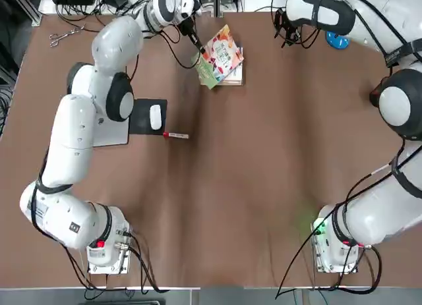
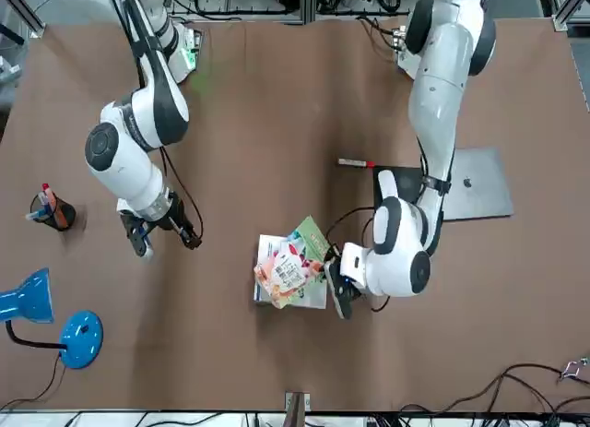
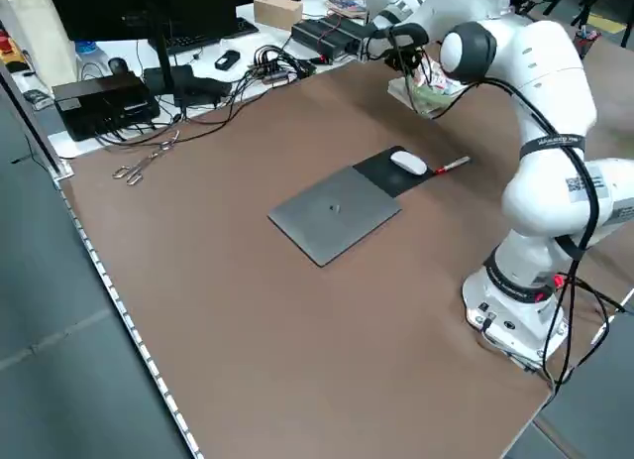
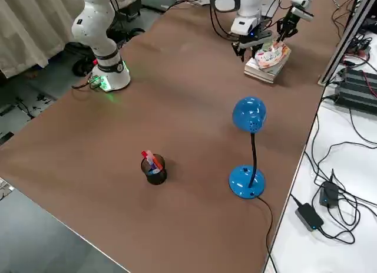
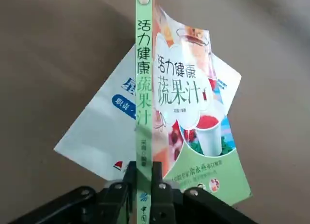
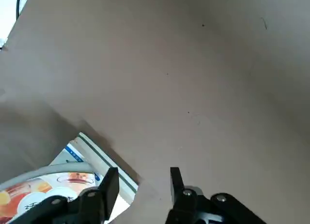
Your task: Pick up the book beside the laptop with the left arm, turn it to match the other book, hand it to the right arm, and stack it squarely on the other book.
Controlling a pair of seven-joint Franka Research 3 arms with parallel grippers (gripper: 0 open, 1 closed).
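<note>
My left gripper [image 5: 144, 178] is shut on the green spine of the book [image 5: 186, 108], gripping it near one end. The book [image 1: 221, 55] hangs tilted just above the other book [image 1: 232, 76], a white one with blue text [image 5: 101, 137], at the table's far middle. It sits skewed against the white book's edges [image 2: 293, 263]. My right gripper [image 6: 140, 185] hovers to the right of both books [image 2: 161, 235], open with nothing between its fingers. The laptop [image 2: 475, 183] lies under the left arm.
A black mouse pad with a white mouse [image 1: 155, 116] and a red pen [image 1: 175, 135] lie beside the laptop [image 3: 332, 211]. A blue lamp [image 2: 55, 326] and a pen cup [image 2: 51, 210] stand at the far right. Scissors [image 1: 62, 35] lie far left.
</note>
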